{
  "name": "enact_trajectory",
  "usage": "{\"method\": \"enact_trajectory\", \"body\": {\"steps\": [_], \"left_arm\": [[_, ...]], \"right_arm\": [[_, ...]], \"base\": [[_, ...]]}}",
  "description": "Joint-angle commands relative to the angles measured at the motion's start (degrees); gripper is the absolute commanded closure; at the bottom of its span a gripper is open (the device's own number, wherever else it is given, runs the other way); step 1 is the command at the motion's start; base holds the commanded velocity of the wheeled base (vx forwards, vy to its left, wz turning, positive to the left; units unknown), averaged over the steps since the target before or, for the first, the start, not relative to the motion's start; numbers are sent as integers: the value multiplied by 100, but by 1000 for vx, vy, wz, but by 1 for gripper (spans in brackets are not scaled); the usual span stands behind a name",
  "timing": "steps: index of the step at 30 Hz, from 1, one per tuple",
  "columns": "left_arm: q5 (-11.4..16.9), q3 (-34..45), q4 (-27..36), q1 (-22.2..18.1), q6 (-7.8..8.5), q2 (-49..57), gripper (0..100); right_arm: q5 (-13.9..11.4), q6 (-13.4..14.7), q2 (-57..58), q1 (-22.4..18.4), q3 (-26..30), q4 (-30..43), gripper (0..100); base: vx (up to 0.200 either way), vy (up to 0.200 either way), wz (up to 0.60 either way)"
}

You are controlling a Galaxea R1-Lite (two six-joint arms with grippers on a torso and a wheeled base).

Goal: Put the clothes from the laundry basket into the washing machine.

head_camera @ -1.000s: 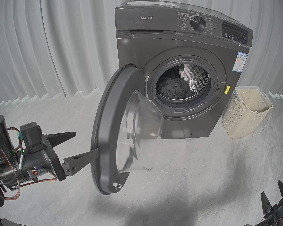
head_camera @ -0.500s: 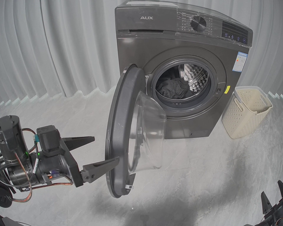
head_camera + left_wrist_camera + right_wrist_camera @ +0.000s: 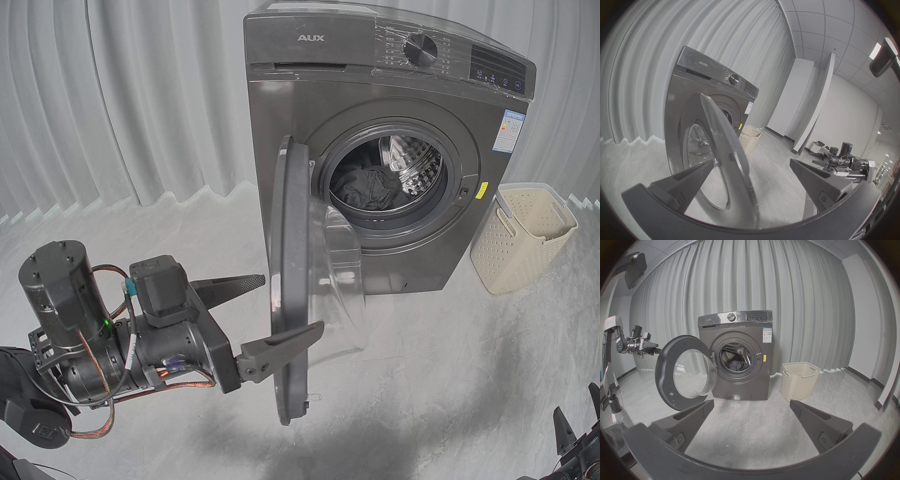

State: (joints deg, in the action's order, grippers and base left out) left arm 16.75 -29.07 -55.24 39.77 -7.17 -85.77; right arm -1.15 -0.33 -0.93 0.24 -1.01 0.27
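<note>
The grey washing machine point(image 3: 375, 81) stands with its round door point(image 3: 289, 250) swung about half open, edge-on to me. Dark clothes point(image 3: 365, 187) lie in the steel drum. My left gripper point(image 3: 292, 303) is open, its two fingers straddling the door's lower edge; the near fingertip point(image 3: 312, 328) is in front of the door. In the left wrist view the door rim point(image 3: 725, 140) runs between the open fingers. The cream laundry basket point(image 3: 522, 240) stands on the floor to the machine's right, bare walls showing inside. My right gripper point(image 3: 751, 402) is open, low and well back from the machine.
White curtains point(image 3: 125, 94) hang behind the machine. Grey floor point(image 3: 437, 375) stretches open between the door, the basket and my right gripper point(image 3: 578, 412). In the right wrist view the left arm point(image 3: 640, 343) is beside the door point(image 3: 684, 371).
The door has swung from wide open toward the machine. My left gripper has moved right with it, staying open. The right arm has not moved.
</note>
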Motion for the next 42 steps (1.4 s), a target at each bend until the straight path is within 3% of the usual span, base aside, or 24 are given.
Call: {"method": "enact_trajectory", "body": {"steps": [1,8,10,14,21,25,29,33,42], "left_arm": [[-23,16,-128,75,-48,-247,0],[-58,262,-137,5,-48,43,0],[-330,350,-128,-39,-30,184,0],[-568,367,-110,-206,5,140,0],[-515,543,-145,-883,58,-1,0],[-524,543,-145,-1076,66,-45,0],[-603,473,-145,-962,66,-326,0],[-664,218,-154,-654,181,-695,0],[-1253,-802,-154,-162,189,-1486,0]], "right_arm": [[0,-2,93,2,92,0,0],[0,-2,93,2,92,0,0],[0,-2,93,2,92,0,0],[0,-2,93,2,92,0,0],[0,-2,93,2,92,0,0],[-8,-2,93,2,92,0,0],[0,-2,93,2,92,0,0],[-8,-2,93,2,92,0,0],[0,-2,93,2,92,0,0]], "base": [[0,0,0],[0,0,0],[0,0,0],[0,0,0],[0,0,0],[0,0,0],[0,0,0],[0,0,0],[0,0,0]]}}
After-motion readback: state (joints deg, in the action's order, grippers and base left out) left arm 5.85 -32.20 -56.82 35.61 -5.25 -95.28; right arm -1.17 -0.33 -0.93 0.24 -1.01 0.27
